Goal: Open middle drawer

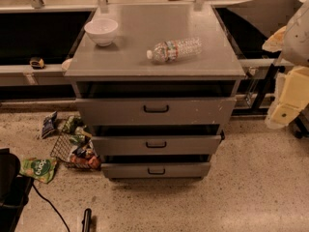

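A grey cabinet with three drawers stands in the middle of the camera view. The middle drawer has a small black handle, and a dark gap shows above its front. The top drawer and the bottom drawer have like handles. My gripper, pale yellow and white, hangs at the right edge, level with the top drawer. It is well to the right of the cabinet and touches nothing.
A white bowl and a water bottle lying on its side are on the cabinet top. A wire basket with snack packets and a green packet lie on the floor at left. A black base stands at lower left.
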